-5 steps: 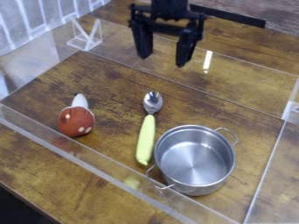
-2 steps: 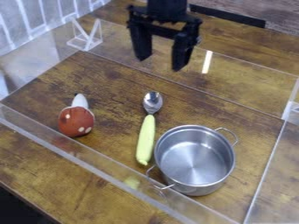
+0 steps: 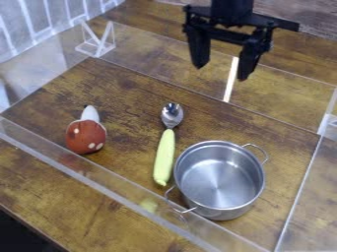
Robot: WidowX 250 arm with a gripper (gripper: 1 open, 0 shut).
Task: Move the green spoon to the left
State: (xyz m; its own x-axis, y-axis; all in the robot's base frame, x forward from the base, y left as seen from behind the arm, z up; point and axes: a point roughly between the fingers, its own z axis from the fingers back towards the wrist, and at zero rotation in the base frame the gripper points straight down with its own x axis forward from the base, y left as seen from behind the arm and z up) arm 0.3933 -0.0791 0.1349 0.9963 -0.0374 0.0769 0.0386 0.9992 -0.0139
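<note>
Black hand [image 3: 224,64] hangs with fingers apart above the table, well behind the green spoon [image 3: 165,148].

pincer [image 3: 226,62] spread wide, above table | green spoon [image 3: 165,146] just beside steel pot [image 3: 220,177], untouched

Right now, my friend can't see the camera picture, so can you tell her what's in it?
A green spoon lies on a wooden table, close beside a shiny steel pot. A red-brown toy sits to its left, and an open black gripper hangs above, holding nothing.
</note>
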